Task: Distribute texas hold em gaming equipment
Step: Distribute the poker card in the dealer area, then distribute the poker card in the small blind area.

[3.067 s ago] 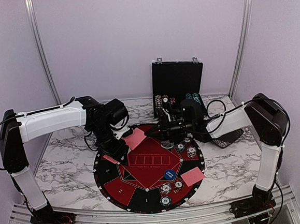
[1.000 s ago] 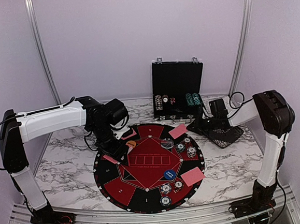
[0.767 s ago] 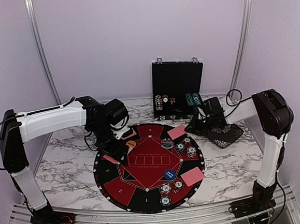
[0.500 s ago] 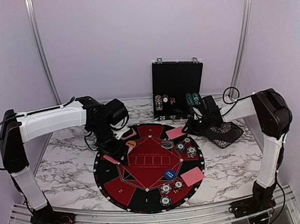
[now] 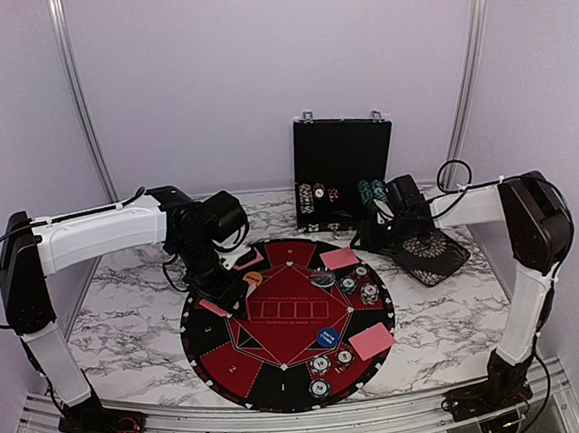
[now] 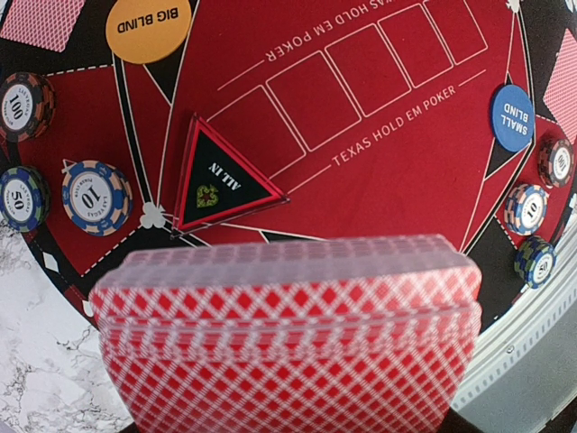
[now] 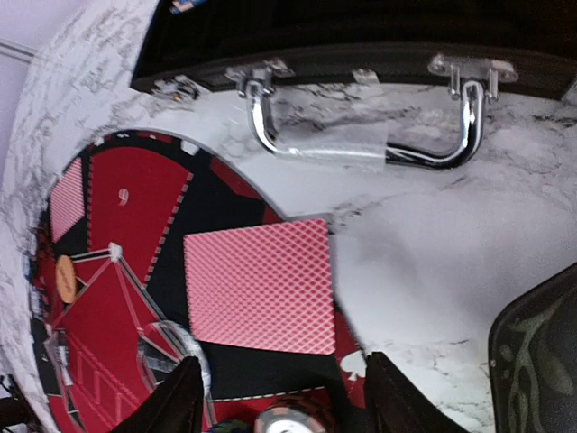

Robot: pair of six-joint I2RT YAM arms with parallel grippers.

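Observation:
My left gripper (image 5: 225, 269) hangs over the round mat's (image 5: 278, 330) left side, shut on a deck of red-backed playing cards (image 6: 288, 347) that hides its fingers. My right gripper (image 7: 284, 408) stands open just above a single red-backed card (image 7: 261, 284) that lies flat at the mat's far right rim, one corner over the marble; nothing is between the fingers (image 7: 178, 401). More cards (image 5: 372, 340) lie on the mat, along with striped poker chips (image 5: 348, 283), a blue button (image 5: 327, 338), an orange button (image 5: 252, 278) and a clear disc (image 5: 321, 277).
An open black case (image 5: 343, 162) with rows of chips stands behind the mat, its chrome handle (image 7: 361, 149) close to my right gripper. A black patterned dish (image 5: 431, 255) lies right of the mat. The table's front rail (image 5: 286, 422) runs along the near edge.
My right gripper has drawn slightly back from the card at the mat's far right rim, and its jaws have opened. The left arm and its deck have not moved.

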